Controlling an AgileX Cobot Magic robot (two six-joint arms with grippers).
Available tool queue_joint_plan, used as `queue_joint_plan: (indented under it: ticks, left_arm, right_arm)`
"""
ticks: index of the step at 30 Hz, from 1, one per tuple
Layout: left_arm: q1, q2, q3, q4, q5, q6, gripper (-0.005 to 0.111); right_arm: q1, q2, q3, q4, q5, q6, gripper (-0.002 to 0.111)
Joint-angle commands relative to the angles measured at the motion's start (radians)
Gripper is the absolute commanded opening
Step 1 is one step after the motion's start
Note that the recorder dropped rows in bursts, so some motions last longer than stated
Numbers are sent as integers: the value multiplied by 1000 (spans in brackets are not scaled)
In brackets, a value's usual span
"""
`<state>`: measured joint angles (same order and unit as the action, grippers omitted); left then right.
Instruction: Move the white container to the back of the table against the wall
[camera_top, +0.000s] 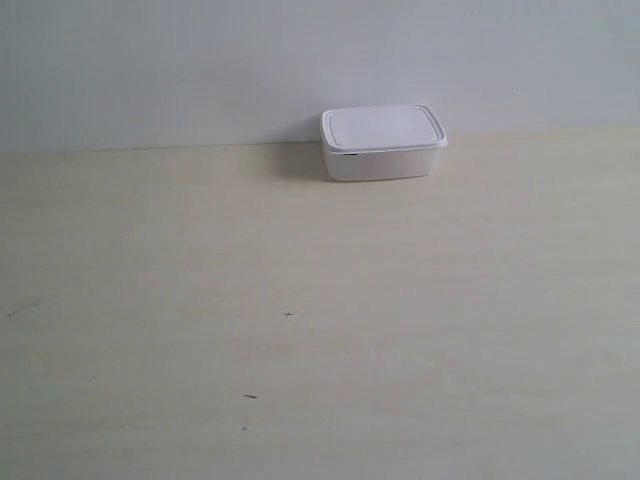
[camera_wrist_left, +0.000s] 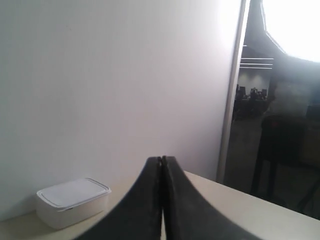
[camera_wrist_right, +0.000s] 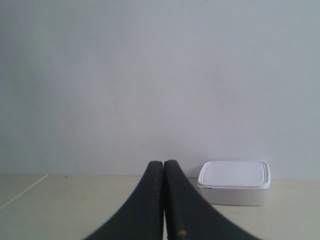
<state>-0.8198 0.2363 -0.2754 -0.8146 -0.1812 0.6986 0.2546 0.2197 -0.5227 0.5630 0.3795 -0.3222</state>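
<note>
1. White plastic makes up the container (camera_top: 383, 143), a shallow box with rounded corners and a flat rimmed lid snapped on top.
2. It stands upright at the back edge of the table (camera_top: 300, 300), close against the wall (camera_top: 200, 70). The pictures do not show whether it actually touches the wall.
3. Along that back edge in the exterior view, it sits a little towards the view's right of the middle.
4. The table is pale cream wood grain, with a few tiny dark specks (camera_top: 289, 315) towards its front edge.
5. The left gripper (camera_wrist_left: 162, 159) hangs above the table with its two dark fingers pressed together and nothing between them. The container is well apart from it, by the wall.
6. The right gripper (camera_wrist_right: 163, 164) also has its fingers together and empty. It faces the wall, with the container at the table's back edge and clear of the fingers.
7. In the left wrist view, a pale upright post (camera_wrist_left: 232, 100) ends the wall, with a dim room behind it.
</note>
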Motion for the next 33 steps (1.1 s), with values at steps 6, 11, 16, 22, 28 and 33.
queue_joint_plan:
  ticks: [6,11,16,22,28,33]
  left_arm:
    - [-6,3,4,-6,36,2,0]
    - [-6,3,4,-6,36,2,0]
    - [13,-22,4,-6,37,2,0]
    - [218,-33,4,-6,37,2,0]
    - [389,-33,4,-6,37,2,0]
    - [425,-39,4,-6,37,2,0]
  right_arm:
    - [1,6,6,13,-9,-7,0]
    - [1,6,6,12,-7,-7,0]
    - [1,6,7,12,-3,-7,0]
    - [1,6,7,8,-3,-7,0]
    - [1,6,7,8,-3,-7,0]
    - [1,6,7,8,-3,-7,0]
